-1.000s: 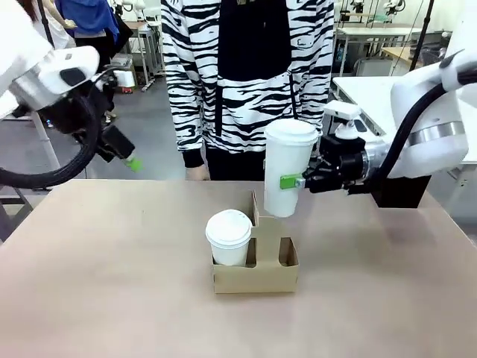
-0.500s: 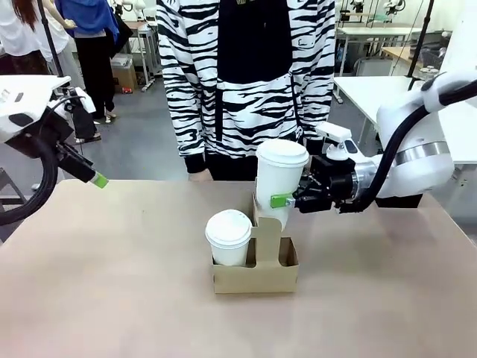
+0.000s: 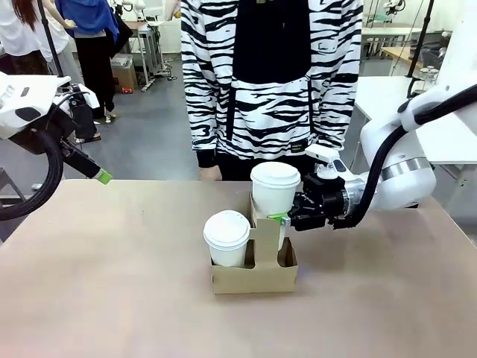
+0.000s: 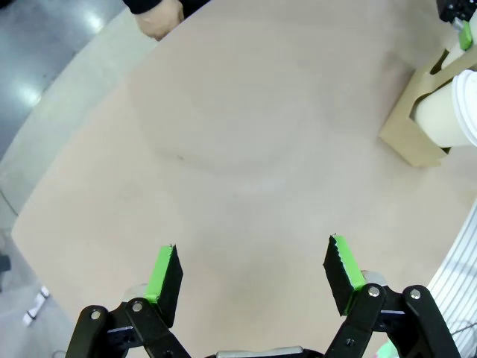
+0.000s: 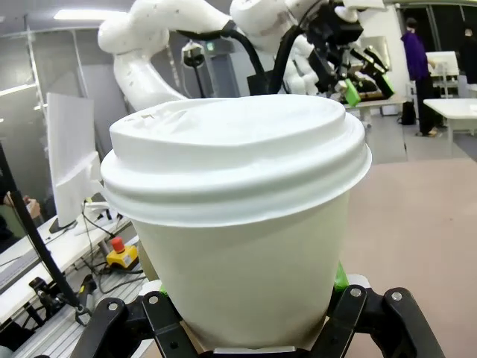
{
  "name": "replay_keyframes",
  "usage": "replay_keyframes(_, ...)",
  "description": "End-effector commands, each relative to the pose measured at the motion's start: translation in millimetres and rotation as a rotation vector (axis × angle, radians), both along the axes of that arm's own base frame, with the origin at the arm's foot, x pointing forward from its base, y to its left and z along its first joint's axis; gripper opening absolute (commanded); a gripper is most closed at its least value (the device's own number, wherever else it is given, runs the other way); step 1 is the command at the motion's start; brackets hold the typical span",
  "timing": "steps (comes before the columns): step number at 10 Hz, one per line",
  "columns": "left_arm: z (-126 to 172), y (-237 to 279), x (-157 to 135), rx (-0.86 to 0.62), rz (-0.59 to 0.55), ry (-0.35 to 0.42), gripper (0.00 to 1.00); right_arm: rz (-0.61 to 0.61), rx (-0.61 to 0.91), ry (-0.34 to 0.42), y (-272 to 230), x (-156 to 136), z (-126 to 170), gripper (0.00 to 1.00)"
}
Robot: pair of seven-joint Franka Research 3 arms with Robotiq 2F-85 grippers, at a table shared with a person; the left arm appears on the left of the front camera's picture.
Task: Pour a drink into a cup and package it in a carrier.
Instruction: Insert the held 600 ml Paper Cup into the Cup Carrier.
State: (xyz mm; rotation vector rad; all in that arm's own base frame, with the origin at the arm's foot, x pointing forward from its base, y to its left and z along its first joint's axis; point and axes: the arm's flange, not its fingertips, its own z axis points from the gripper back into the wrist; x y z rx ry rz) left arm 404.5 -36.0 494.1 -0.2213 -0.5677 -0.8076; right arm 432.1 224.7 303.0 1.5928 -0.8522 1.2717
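Front view: the right gripper (image 3: 282,218) pinches the lidded white paper cup (image 3: 274,192), whose base is being lowered into the cardboard carrier's (image 3: 253,277) right pocket beside a second lidded cup (image 3: 227,239); left wrist view: the left gripper (image 4: 253,261) is spread above the bench (image 4: 223,149); right wrist view: the cup is clamped between its fingers.

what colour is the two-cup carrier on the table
Plain brown: the low cardboard two-cup carrier shows best in the front view.
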Motion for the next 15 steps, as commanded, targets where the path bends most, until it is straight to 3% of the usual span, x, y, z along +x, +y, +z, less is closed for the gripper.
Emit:
replay_keyframes(1,3.1,0.9,0.2,0.008,0.009,0.002,0.95,0.040,-0.011,-0.009,4.0,6.4,-8.9,0.81)
replay_keyframes(9,3.1,0.9,0.2,0.008,0.009,0.002,0.95,0.119,-0.057,-0.082,4.8,8.9,-61.4,0.81)
replay_keyframes(15,3.1,0.9,0.2,0.008,0.009,0.002,0.95,0.071,-0.048,-0.180,-23.7,5.2,-39.4,0.81)
